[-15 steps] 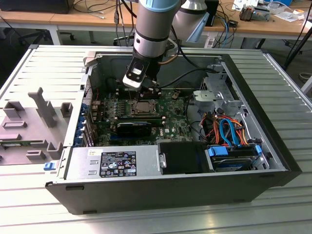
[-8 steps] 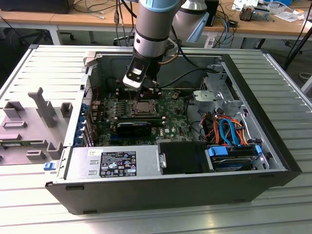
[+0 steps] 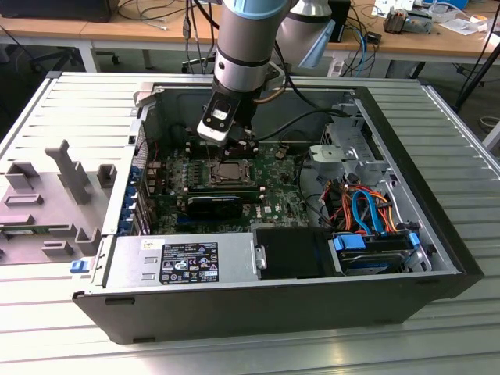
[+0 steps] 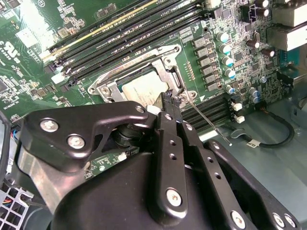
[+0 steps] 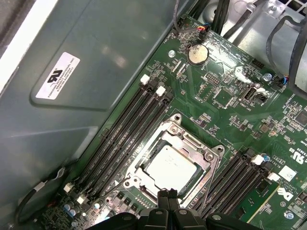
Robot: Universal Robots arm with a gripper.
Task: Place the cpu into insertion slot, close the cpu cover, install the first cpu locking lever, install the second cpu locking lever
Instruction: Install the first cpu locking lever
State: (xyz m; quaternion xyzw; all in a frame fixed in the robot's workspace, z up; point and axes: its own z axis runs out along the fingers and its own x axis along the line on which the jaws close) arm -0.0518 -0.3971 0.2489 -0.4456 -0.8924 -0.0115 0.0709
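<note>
Ribbed silvery table point(image 3: 47, 328), bearing an open black computer case point(image 3: 258, 308) laid on its side near the middle. Just beside it, at the exterior view's left, a flat grey moulded fixture point(image 3: 39, 211) with upright pegs.

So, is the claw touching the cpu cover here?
Cannot tell. In the second wrist view the claw tip overlaps the edge of the cpu cover, hiding any contact or gap. The first wrist view shows the same overlap.

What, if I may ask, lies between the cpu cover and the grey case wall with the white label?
Long black slots lie between the cpu cover and the case wall, in the first wrist view.
</note>
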